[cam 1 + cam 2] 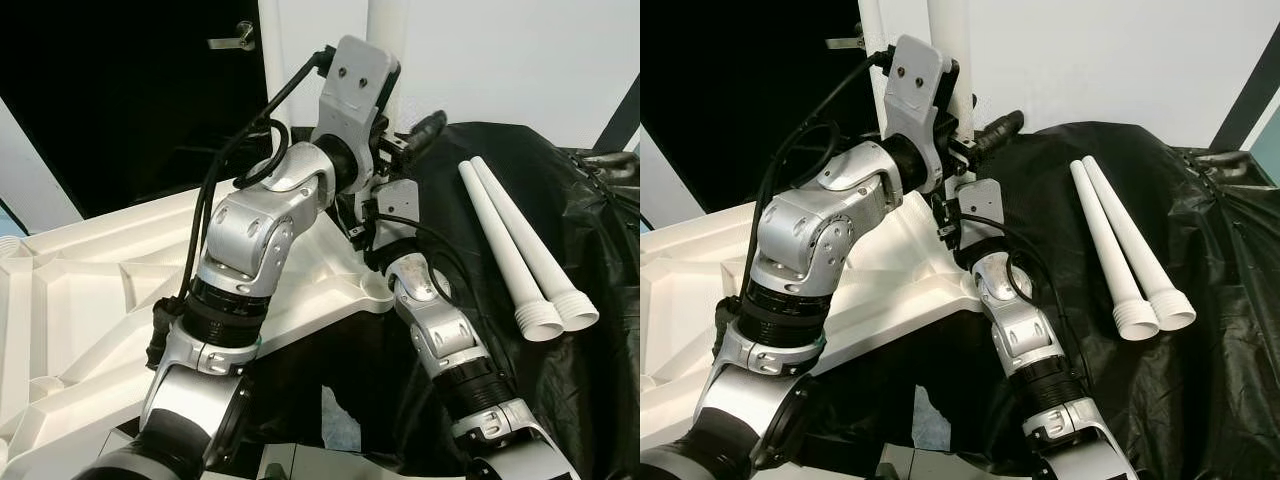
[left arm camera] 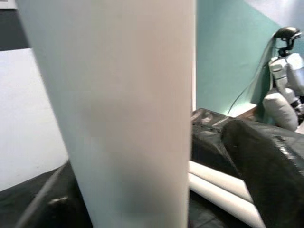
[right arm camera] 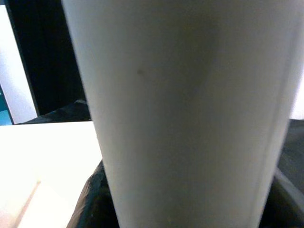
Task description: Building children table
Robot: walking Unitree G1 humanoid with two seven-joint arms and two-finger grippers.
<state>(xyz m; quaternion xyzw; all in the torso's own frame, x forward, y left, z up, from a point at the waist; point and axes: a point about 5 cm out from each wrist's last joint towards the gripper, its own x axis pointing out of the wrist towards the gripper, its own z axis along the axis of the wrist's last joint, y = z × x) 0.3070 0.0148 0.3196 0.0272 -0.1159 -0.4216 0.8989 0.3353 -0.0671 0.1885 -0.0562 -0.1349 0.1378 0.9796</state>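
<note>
A white table leg (image 1: 388,25) stands upright at the near corner of the upturned white tabletop (image 1: 80,290), whose ribbed underside faces up. My left gripper (image 1: 415,135) is open around the leg from the left, one black finger poking out past it. Just below, my right gripper (image 1: 372,215) is shut on the same leg near its base, partly hidden behind the left arm. The leg (image 2: 128,118) looms close and blurred in the left wrist view. It (image 3: 180,118) is just as close in the right wrist view.
Two more white legs (image 1: 510,240) lie side by side on a black cloth (image 1: 600,330) to my right, threaded ends toward me. A dark door with a handle (image 1: 235,40) is behind the tabletop. Another robot (image 2: 285,71) stands by a teal wall.
</note>
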